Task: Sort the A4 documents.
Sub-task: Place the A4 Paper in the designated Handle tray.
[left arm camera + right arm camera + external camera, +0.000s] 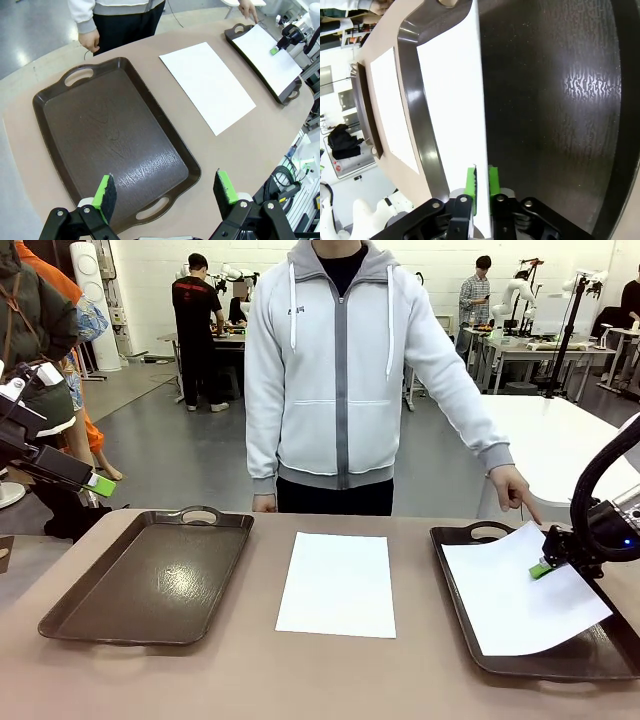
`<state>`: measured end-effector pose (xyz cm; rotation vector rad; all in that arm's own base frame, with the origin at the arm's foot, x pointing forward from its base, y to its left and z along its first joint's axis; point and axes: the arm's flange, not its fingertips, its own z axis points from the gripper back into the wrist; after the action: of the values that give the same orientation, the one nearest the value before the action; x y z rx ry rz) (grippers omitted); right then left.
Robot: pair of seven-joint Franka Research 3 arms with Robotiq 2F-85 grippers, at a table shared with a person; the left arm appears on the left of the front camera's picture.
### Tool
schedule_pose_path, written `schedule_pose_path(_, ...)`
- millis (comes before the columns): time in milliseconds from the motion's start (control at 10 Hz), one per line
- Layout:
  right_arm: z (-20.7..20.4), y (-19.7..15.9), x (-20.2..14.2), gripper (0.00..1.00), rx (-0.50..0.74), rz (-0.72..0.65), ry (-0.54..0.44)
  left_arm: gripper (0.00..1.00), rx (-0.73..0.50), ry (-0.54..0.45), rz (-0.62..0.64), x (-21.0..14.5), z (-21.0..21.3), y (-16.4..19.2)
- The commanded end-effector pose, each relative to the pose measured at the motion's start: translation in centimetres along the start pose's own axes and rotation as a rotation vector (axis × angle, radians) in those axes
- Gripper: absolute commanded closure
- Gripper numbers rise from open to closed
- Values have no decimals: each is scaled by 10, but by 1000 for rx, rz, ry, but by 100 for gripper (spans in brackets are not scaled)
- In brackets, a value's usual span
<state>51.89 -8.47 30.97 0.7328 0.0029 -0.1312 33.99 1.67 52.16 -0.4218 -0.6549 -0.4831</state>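
One A4 document (337,583) (207,85) (390,110) lies flat on the table between two brown trays. A second A4 document (520,600) (267,55) (452,100) lies slanted in the right tray (600,650) (555,100), with its right edge raised. My right gripper (541,568) (482,180) is at that raised edge; its green pads stand a little apart on either side of the sheet. My left gripper (100,483) (165,187) hangs wide open and holds nothing, above the near end of the left tray (150,580) (110,140).
A person in a light grey hoodie stands at the far side. One hand (515,490) points a finger at the right tray's far rim, close to my right gripper. The other hand (263,502) hangs by the table's far edge.
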Motion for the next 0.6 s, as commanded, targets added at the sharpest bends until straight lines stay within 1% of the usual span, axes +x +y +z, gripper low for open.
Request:
schedule_pose_path(0,-4,0,-2,69,-21,-32,-20,0,-11,-4,2,0,0,1)
schedule_pose_path(100,-4,0,-5,63,-45,-47,-24,0,-11,-4,2,0,0,1)
schedule_pose_path(200,-2,0,-8,51,-87,-65,-37,0,-11,-4,2,0,0,1)
schedule_pose_path(300,3,0,-12,44,-138,-87,-59,0,-11,-4,2,0,0,1)
schedule_pose_path(400,6,2,-16,32,-164,-100,-73,0,-11,-4,2,0,0,1)
schedule_pose_path(500,8,3,-20,26,-201,-111,-82,0,-11,-4,2,0,0,1)
